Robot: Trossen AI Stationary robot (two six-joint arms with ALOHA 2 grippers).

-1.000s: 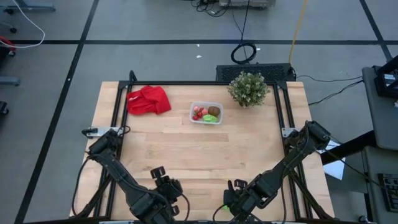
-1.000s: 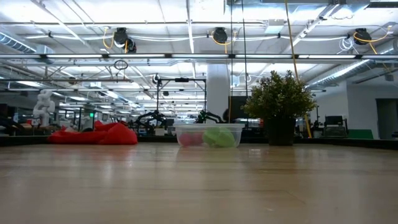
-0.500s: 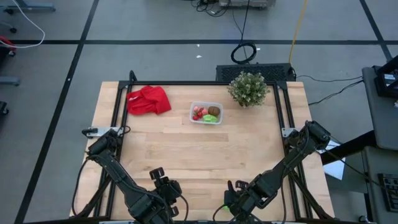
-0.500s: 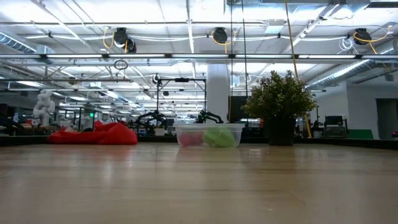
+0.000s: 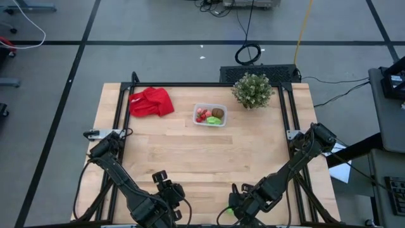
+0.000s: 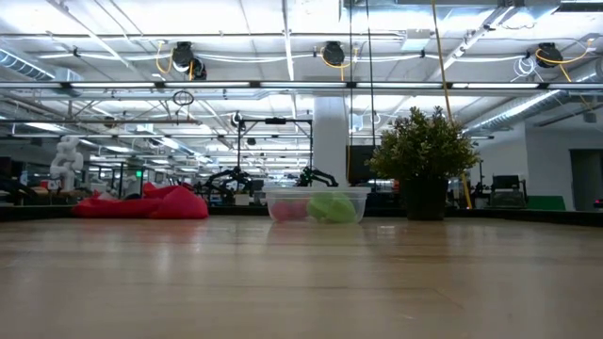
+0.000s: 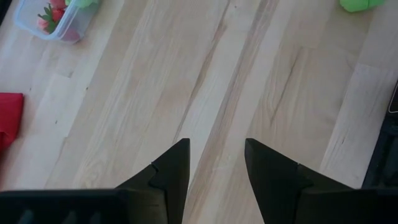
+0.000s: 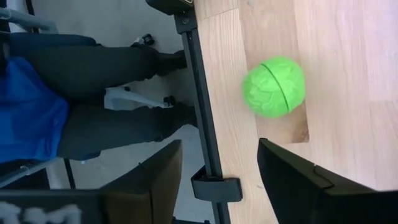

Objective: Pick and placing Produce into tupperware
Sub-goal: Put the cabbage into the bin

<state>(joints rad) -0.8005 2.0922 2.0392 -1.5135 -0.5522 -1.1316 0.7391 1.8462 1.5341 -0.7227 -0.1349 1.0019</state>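
Right gripper [image 5: 235,201] sits low at the near edge of the pale wooden table [image 5: 190,152] in the high view, with the left gripper [image 5: 166,189] alongside it, also at the near edge. Far across the boards lies the small clear rectangular plastic tupperware [image 5: 209,114], holding red strawberry-like pieces [image 5: 201,114], a brown oval [image 5: 217,113] and a bright green piece [image 5: 214,120]. Crumpled red cloth [image 5: 151,101] lies near the far left corner, bushy green potted plant [image 5: 252,90] near the far right.

From table height: tupperware [image 6: 316,204] stands between red cloth [image 6: 143,203] and potted plant [image 6: 425,160], with red and green shapes showing through its wall. No arm shows in this view.

Through the left wrist: left gripper [image 7: 216,163] hovers above bare wood, dark fingers [image 7: 173,167] parted and gripping nothing. Tupperware [image 7: 53,22] shows at one corner, an edge of red cloth [image 7: 9,118] near it, and a loose bright green piece [image 7: 359,4] at another corner.

Through the right wrist: right gripper [image 8: 216,177] parted and empty, fingers [image 8: 292,174] straddling the table's dark edge rail [image 8: 199,106]. Bright green round ball with a dark seam [image 8: 274,86] rests on the wood just beyond, apart from the fingers. Off the table, a person's dark trouser legs [image 8: 99,93] and blue garment [image 8: 28,112].
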